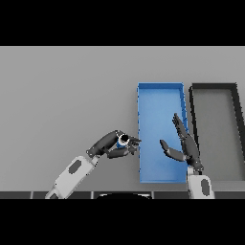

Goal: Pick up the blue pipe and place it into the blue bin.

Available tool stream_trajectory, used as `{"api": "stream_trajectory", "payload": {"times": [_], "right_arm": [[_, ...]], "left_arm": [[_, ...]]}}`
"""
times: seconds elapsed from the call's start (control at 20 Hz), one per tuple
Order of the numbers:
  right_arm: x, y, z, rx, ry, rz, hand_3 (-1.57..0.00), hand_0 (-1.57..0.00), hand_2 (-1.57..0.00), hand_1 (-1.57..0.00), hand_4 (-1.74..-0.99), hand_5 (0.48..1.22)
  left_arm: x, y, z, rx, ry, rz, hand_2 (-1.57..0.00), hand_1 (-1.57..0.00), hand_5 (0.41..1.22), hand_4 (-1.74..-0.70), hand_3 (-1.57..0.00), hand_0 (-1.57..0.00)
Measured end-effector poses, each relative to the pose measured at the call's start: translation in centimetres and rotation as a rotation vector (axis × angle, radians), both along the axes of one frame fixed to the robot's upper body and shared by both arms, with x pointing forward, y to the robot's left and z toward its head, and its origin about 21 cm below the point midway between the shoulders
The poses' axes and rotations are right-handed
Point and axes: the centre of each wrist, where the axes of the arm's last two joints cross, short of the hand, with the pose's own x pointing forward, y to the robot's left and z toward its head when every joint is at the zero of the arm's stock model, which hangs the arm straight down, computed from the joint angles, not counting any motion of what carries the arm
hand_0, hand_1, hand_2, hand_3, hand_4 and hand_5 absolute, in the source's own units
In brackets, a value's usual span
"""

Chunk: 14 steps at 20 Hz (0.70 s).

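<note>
The blue pipe (122, 140) is a short tube held in my left hand (111, 145), whose fingers and thumb curl round it; its white-rimmed end faces up. The hand holds it just left of the blue bin (160, 98), over the grey table. My right hand (184, 143) is open with straight fingers, raised over the right side of the blue bin, and holds nothing.
A black bin (215, 87) stands right of the blue bin, side by side with it. The grey table (62, 95) stretches wide to the left and back.
</note>
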Motion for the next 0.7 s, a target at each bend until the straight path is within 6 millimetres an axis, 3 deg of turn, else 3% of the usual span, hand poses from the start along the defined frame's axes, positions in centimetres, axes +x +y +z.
{"api": "stream_trajectory", "payload": {"times": [0.15, 0.3, 0.5, 0.7], "right_arm": [[0.7, -0.8, 4.1, 0.047, -0.034, 0.206, 0.0, 0.0, 0.0, 0.0, -1.282, 0.537], [1.4, 0.3, 7.9, -0.011, -0.011, 0.381, 0.0, 0.0, 0.0, 0.0, -1.319, 0.501], [2.1, 2.9, 10.7, -0.089, -0.007, 0.563, 0.0, 0.0, 0.0, 0.0, -1.314, 0.51], [3.1, 5.6, 11.8, -0.193, -0.033, 0.678, 0.0, 0.0, 0.0, 0.0, -1.276, 0.527]], "left_arm": [[0.0, -0.1, -0.2, -0.006, 0.008, -0.005, -1.57, -1.57, 1.221, -1.74, -1.49, -1.57], [-0.1, -0.2, -0.1, -0.006, -0.018, -0.014, -1.57, -1.57, 1.221, -1.74, -1.49, -1.57], [0.0, -0.4, 0.4, -0.005, -0.024, -0.012, -1.57, -1.57, 1.221, -1.74, -1.48, -1.57], [0.4, 0.2, 0.9, -0.006, -0.025, -0.018, -1.57, -1.57, 1.221, -1.74, -1.49, -1.57]]}}
